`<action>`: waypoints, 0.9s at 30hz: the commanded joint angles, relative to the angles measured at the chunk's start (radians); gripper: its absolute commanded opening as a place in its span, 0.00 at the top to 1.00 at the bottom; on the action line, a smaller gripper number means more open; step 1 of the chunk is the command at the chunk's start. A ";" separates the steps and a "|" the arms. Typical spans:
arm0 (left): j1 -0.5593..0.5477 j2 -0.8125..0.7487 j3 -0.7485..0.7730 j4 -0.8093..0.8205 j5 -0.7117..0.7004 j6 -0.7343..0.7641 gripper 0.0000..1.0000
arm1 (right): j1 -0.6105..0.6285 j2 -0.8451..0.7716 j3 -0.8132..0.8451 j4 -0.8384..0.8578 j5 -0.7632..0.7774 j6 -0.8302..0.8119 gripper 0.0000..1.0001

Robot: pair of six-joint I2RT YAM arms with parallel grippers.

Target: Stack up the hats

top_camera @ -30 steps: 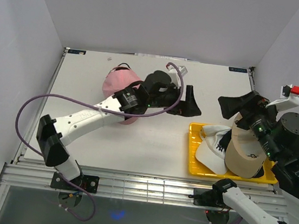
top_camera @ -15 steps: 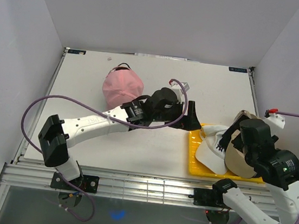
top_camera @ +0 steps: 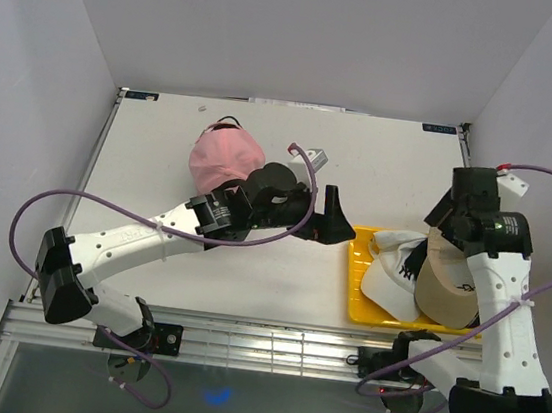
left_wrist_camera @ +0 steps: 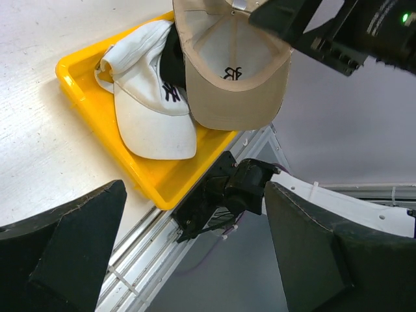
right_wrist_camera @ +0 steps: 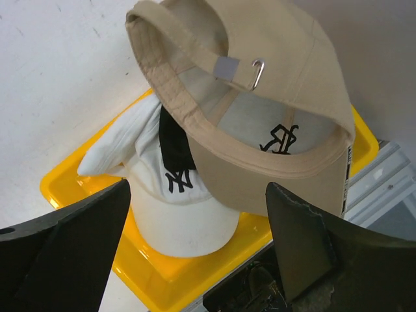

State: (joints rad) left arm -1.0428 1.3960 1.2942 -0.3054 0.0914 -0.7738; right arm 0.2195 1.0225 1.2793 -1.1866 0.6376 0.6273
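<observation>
A plain pink hat (top_camera: 224,155) sits at the table's back left. A white hat (top_camera: 392,273) with a dark logo and a tan hat (top_camera: 448,286) lie in the yellow tray (top_camera: 357,277), the tan one leaning over the white one with its inside showing. A strip of the black hat (right_wrist_camera: 172,140) shows between them. My left gripper (top_camera: 338,216) is open and empty, just left of the tray. My right gripper (top_camera: 444,212) is open and empty above the tan hat (right_wrist_camera: 260,97). The left wrist view shows the white hat (left_wrist_camera: 153,104) and tan hat (left_wrist_camera: 234,84).
The yellow tray (right_wrist_camera: 84,188) stands at the table's front right corner, next to the table's metal front rail (top_camera: 269,342). White walls close in the back and both sides. My left arm (top_camera: 153,227) stretches across the table's front left.
My left gripper moved a little toward the tray, then drew back slightly. My right arm has come down by the tray, its wrist now over the tray's far end.
</observation>
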 commanded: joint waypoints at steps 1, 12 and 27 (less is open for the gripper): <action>0.001 -0.043 -0.016 0.002 -0.007 0.021 0.02 | -0.209 0.004 0.103 0.099 -0.177 -0.201 0.11; 0.004 -0.032 -0.021 -0.001 0.036 0.036 0.02 | -0.417 -0.016 0.066 0.099 -0.326 -0.233 0.11; 0.010 -0.026 -0.038 -0.061 0.110 0.053 0.02 | -0.543 -0.047 -0.072 0.157 -0.219 -0.235 0.11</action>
State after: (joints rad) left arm -1.0397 1.3861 1.2530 -0.3367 0.1795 -0.7441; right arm -0.3115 0.9771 1.1889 -1.0809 0.3542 0.4099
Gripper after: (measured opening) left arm 0.979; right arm 0.896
